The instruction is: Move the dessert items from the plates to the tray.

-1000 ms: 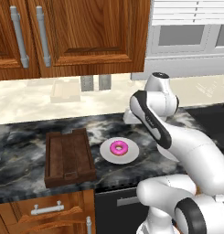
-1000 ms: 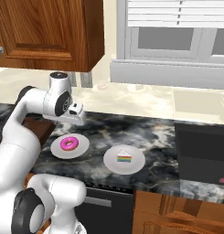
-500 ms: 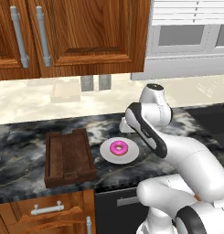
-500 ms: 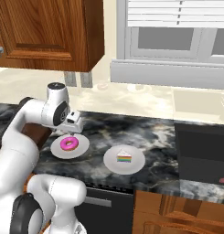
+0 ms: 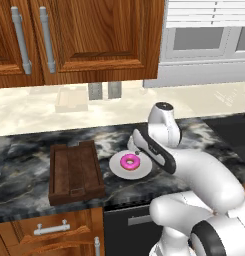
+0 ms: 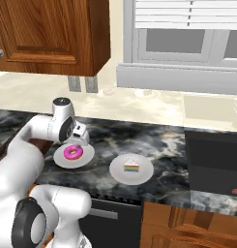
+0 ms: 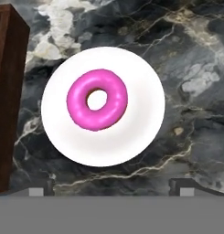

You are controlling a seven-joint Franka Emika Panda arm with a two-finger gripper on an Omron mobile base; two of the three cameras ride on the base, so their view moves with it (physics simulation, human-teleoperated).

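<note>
Pink donut [image 7: 97, 99] fills the hand view under the spread tool [image 7: 112, 189]; right base view adds cake [image 6: 131, 167]

A dark marble counter [image 5: 24, 150] runs under brown wood cabinets [image 5: 94, 35]. A pale beige reflection of the tray shows on the back wall beside two grey outlets [image 5: 104, 90]. A white window [image 6: 187, 29] is above the cream backsplash [image 6: 154, 104].

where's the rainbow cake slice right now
In the right base view the cake wedge sits on its own white plate on the marble counter, right of the donut's plate.
</note>
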